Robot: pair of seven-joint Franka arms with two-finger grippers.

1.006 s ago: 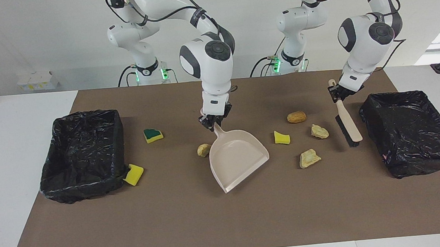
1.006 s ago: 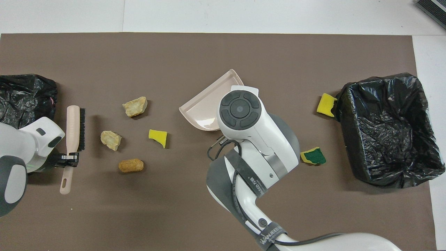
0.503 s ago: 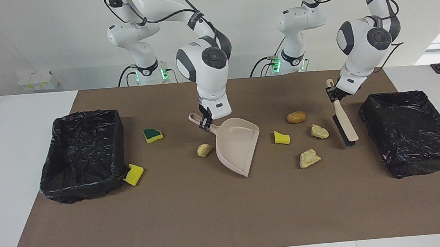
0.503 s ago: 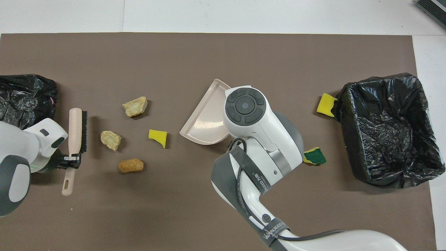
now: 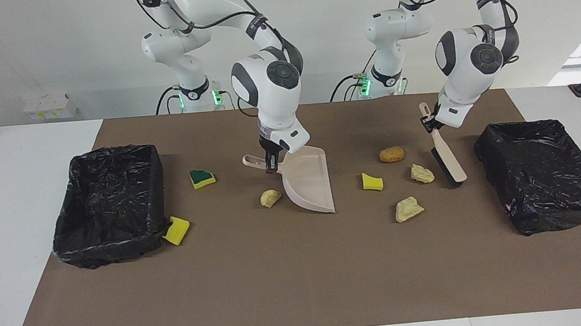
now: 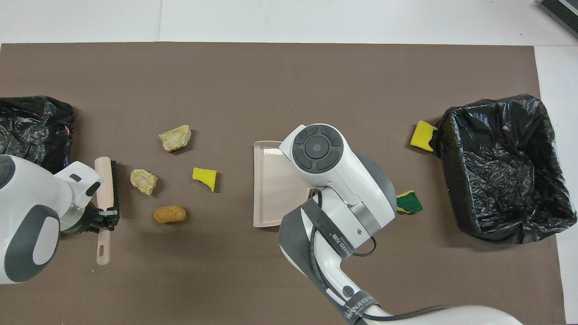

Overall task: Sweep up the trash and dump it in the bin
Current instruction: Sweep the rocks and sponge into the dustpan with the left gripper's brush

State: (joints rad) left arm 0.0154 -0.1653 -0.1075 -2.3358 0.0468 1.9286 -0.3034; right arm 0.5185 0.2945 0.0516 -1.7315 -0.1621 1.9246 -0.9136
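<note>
Overhead view: left end effector [image 6: 104,220] clamps brush [image 6: 104,189], right [image 5: 270,163] dustpan [image 5: 308,182], near trash [image 6: 204,177].

Seven scraps [image 5: 373,181], two bins [image 5: 109,203], one dustpan [image 5: 308,182], one brush [image 5: 444,156]

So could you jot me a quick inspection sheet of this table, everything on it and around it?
Surface: brown mat over a white table.
Job's things: seven scraps of trash lie loose on the mat, among them a brown lump, a plain yellow sponge piece and a green-backed sponge piece; a black-lined bin at the right arm's end, another bin at the left arm's end.
Clutter: nothing seen.
Grippers: left hand shut on the brush, beside the pale chunks; right hand shut on the dustpan, tilted mid-table.
Cables: black cables run along both arms.
Surroundings: white wall, small white box.
</note>
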